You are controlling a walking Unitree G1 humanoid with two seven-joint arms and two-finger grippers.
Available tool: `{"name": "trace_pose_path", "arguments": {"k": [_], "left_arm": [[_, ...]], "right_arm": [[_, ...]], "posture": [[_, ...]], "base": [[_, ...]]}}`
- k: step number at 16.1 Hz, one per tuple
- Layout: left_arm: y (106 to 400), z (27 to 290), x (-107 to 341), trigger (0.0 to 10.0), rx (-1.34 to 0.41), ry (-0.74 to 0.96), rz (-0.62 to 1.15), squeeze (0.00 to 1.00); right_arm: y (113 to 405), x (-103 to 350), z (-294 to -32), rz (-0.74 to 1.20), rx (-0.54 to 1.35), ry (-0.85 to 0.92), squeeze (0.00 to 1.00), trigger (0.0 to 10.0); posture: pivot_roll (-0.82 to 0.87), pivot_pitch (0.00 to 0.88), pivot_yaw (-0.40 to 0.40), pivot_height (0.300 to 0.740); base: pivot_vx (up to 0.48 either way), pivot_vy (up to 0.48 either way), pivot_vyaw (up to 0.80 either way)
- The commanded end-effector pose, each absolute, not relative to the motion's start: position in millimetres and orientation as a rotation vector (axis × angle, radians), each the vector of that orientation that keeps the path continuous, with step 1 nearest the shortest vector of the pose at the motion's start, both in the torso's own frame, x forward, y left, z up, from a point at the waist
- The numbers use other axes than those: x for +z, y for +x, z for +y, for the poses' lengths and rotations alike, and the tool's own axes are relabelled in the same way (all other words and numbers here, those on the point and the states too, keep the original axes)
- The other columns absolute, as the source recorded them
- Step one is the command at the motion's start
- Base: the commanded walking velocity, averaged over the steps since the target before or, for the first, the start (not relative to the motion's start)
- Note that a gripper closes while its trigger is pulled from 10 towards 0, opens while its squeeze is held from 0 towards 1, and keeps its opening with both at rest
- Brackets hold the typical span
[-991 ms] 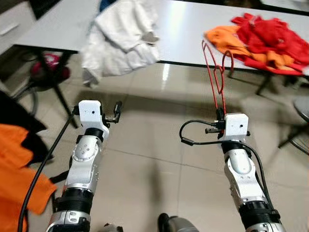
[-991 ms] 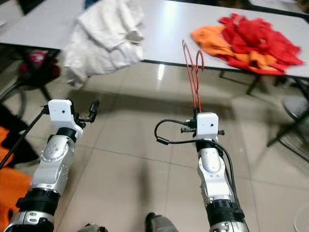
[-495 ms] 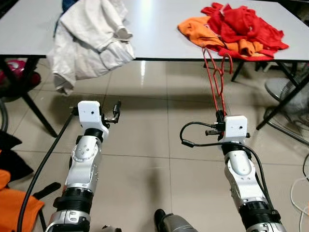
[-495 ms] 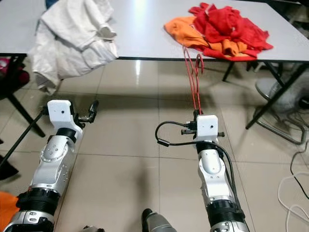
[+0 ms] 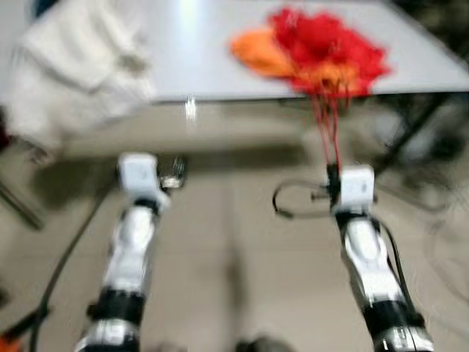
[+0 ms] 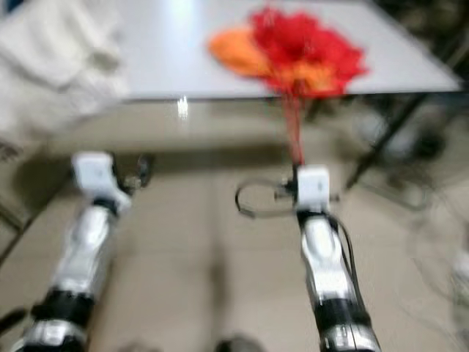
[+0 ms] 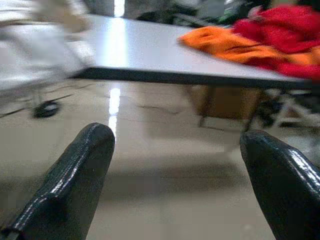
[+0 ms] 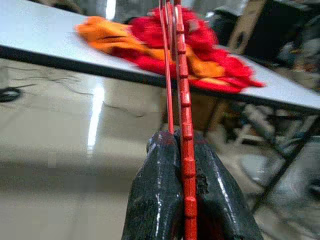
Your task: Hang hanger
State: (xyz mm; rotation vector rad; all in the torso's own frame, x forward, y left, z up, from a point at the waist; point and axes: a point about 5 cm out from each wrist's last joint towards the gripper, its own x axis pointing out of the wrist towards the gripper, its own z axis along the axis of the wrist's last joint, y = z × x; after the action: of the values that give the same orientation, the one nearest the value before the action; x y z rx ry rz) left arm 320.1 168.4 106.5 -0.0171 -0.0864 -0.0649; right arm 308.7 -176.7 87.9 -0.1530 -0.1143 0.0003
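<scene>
— Between the right gripper's (image 8: 187, 200) two black fingers (image 8: 155, 200), what is there?

— A red hanger (image 8: 184, 107), pinched tight; the fingers are pressed together on its thin frame. It rises straight out from the fingertips toward the table edge ahead.

— And past the hanger?

— A grey table (image 7: 150, 52) with a heap of red and orange clothes (image 5: 315, 51) right beyond the hanger's far end. The head views are blurred, so whether the hanger touches the heap is unclear.

— What about the left gripper (image 7: 175, 185)?

— It is held out level beside the right one, its fingers spread wide apart with nothing between them, over the pale tiled floor (image 7: 165, 150). Off to its outer side a pile of white cloth (image 5: 73, 66) hangs over the table's edge.
</scene>
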Motion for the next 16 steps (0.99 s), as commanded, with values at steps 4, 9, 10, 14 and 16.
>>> {"name": "trace_pose_path", "arguments": {"k": [4,9,10,14,16], "left_arm": [[317.1,179.5,106.6,10.0,-0.031,-0.005,-0.095,0.0],[318.9,186.5,106.0,10.0,0.02,-0.015,-0.087,0.0],[320.5,187.5,104.0,10.0,0.037,0.009,-0.069,0.0],[321.9,189.0,108.6,10.0,0.056,-0.003,-0.091,0.0],[323.7,190.5,109.7,10.0,0.065,-0.005,-0.095,0.0]], "right_arm": [[312.3,89.1,-172.9,-0.121,0.016,-0.128,0.0,0.0],[315.8,90.7,-171.2,-0.12,0.022,-0.113,0.0,0.0],[315.5,90.1,-171.6,-0.122,0.021,-0.12,0.0,0.0],[316.7,92.6,-171.3,-0.135,0.037,-0.126,0.0,0.0],[317.3,93.0,-169.0,-0.138,0.051,-0.132,0.0,0.0]], "posture": [[-0.08,0.096,-0.077,0.74],[-0.09,0.097,-0.078,0.74],[-0.09,0.099,-0.078,0.74],[-0.1,0.101,-0.073,0.74],[-0.1,0.094,-0.077,0.74]], "base": [[0.28,-0.387,-0.8],[0.176,-0.225,-0.8],[0.0,0.0,-0.68],[0.219,0.0,0.0],[0.472,0.0,0.0]]}}
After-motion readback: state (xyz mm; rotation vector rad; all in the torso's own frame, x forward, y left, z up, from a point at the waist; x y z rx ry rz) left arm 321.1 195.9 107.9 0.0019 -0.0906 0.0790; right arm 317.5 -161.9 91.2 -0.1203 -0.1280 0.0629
